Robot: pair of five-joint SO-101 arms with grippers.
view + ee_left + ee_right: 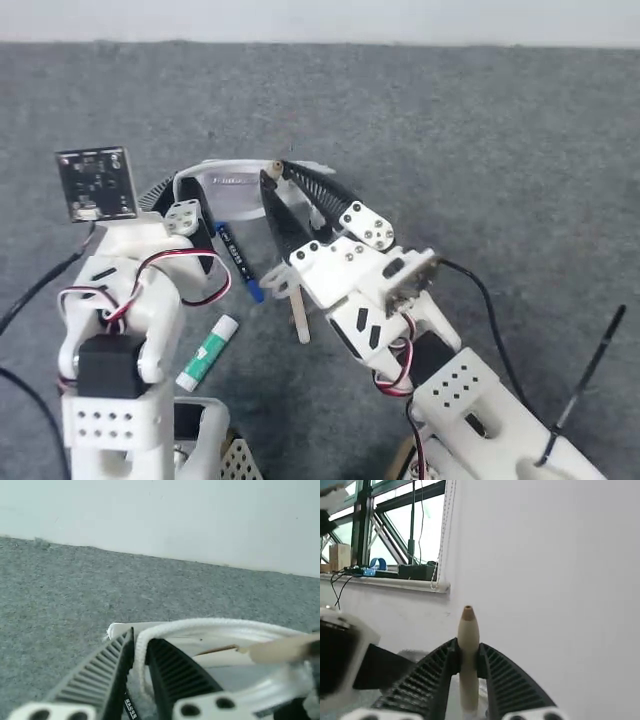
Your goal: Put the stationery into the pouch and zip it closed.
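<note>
A white, partly clear pouch (236, 180) is held up above the grey carpet at the middle back. My left gripper (186, 192) is shut on its near left rim; in the left wrist view the white edge of the pouch (210, 626) runs between that gripper's (140, 647) black fingers. My right gripper (273, 173) is shut on a beige pencil (300, 312), held tilted with its tip over the pouch mouth. In the right wrist view the pencil (468, 645) stands up between the fingers of the gripper (468, 652). A blue pen (240, 262) and a green-and-white glue stick (207, 352) lie on the carpet between the arms.
A small black circuit board (97, 184) sits on the left arm, above the carpet. Cables trail at the left and right edges. Open carpet (480, 150) stretches to the right and back as far as the white wall.
</note>
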